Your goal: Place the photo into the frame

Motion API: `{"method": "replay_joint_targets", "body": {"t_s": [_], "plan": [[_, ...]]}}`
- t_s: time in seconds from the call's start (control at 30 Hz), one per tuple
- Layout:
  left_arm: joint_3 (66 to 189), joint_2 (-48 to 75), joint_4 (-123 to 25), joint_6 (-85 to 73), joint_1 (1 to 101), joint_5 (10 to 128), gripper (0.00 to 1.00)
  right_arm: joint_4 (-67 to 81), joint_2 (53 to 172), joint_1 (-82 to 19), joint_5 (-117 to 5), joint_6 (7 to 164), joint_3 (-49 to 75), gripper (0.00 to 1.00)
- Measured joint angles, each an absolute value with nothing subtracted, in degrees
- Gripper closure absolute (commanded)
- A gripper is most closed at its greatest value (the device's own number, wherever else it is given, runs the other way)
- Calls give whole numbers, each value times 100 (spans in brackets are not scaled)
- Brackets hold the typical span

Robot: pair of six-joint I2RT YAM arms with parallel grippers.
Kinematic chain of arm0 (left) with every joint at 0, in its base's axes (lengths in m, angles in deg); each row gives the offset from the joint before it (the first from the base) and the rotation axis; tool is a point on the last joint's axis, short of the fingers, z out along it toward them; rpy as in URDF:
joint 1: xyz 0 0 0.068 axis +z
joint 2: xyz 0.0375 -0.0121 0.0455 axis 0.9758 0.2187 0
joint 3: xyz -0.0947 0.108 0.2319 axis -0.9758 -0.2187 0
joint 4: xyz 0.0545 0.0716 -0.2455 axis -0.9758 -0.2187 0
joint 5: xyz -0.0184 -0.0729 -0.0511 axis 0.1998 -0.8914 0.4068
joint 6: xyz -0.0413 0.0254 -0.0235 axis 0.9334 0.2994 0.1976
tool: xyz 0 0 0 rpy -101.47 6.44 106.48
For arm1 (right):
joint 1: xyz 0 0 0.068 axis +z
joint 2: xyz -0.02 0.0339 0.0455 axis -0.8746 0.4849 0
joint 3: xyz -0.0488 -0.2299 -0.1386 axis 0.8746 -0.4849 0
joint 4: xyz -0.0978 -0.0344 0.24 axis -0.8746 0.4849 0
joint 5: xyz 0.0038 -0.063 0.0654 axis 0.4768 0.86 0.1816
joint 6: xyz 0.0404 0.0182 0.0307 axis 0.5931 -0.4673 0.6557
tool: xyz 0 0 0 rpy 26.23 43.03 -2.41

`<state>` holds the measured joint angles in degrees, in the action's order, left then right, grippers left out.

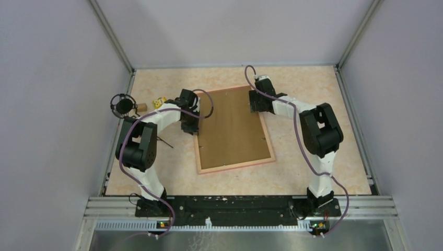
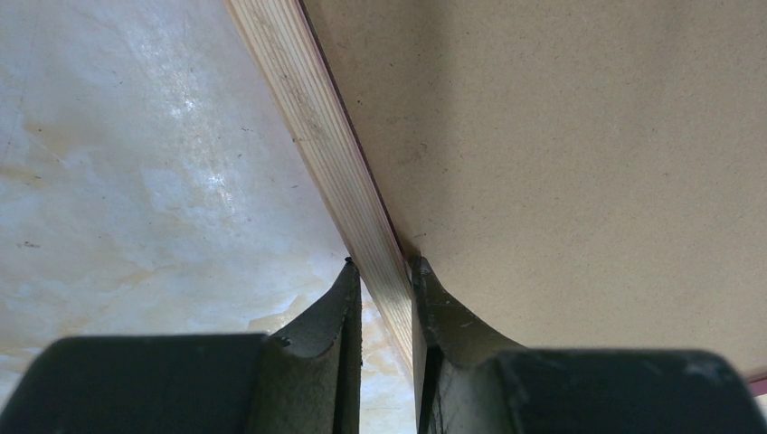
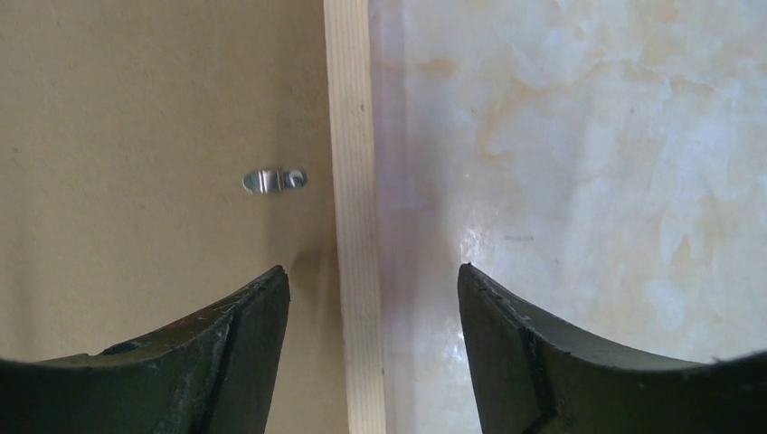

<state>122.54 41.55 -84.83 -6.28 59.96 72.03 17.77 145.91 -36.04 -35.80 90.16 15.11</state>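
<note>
The salmon-pink frame (image 1: pixel 236 166) lies flat on the table with a brown backing board (image 1: pixel 232 128) inside its rails. The photo is hidden. My left gripper (image 1: pixel 190 128) is at the frame's left rail. In the left wrist view its jaws (image 2: pixel 387 267) stand close together around the pale rail (image 2: pixel 312 117), shut on it. My right gripper (image 1: pixel 257 107) is at the right rail near the far corner. In the right wrist view it (image 3: pixel 373 280) is open and straddles the rail (image 3: pixel 349 108), one finger over the board (image 3: pixel 136 108), the other over the table.
A small metal tab (image 3: pixel 274 180) sits on the board by the right rail. A black round object (image 1: pixel 124 104), a wooden block (image 1: pixel 141 107) and a yellow item (image 1: pixel 159 101) lie at the far left. A thin dark stick (image 1: pixel 166 141) lies left of the frame.
</note>
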Motion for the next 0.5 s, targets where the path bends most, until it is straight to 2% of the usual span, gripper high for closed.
{"method": "replay_joint_targets", "body": {"t_s": [0.37, 0.5], "plan": [[12254, 4155, -8481, -652, 5996, 7196, 93, 1574, 15235, -3604, -3630, 9042, 2224, 38], [12254, 4155, -8481, -655, 5996, 7194, 94, 1661, 15358, -3604, -3622, 9042, 2421, 42]]}}
